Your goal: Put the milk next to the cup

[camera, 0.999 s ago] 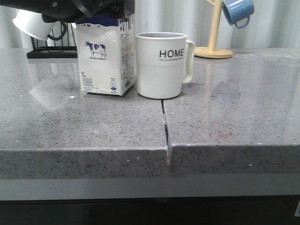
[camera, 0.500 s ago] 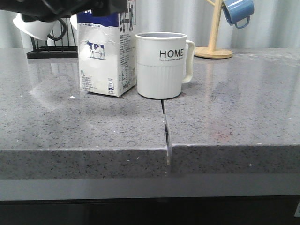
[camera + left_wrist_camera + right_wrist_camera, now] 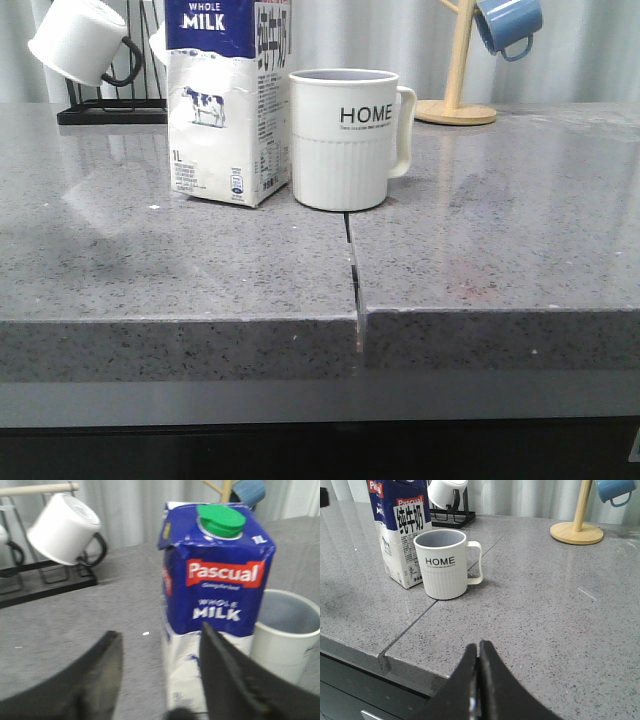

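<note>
Milk [image 3: 228, 110] is seen standing upright on the counter [image 3: 200, 270], just beside the cup [image 3: 343, 138] on the side away from the cup's handle; whether the two touch cannot be told. The milk is a tall rectangular paper carton, white below with a small cow picture and creased faces, dark blue above with white lettering, and capped with a round green screw cap [image 3: 221, 520]. The cup is a white glazed mug, ribbed over its lower half, smooth above with black "HOME" lettering, greyish inside. The counter is grey speckled stone, glossy, with a straight seam running forward from beneath the cup. Behind the milk a white mug [image 3: 80, 42] with a black handle is hung on a black wire rack [image 3: 110, 112]; behind the cup a blue mug [image 3: 508, 24] is hung on a pale wooden stand [image 3: 457, 85].

The left gripper [image 3: 160, 670] is held above and before the milk, its dark fingers [image 3: 227, 675] half open, grasping nothing. The right gripper [image 3: 479, 680] is pressed closed, fingertips together, holding nothing, above the counter edge nearer than the cup.
</note>
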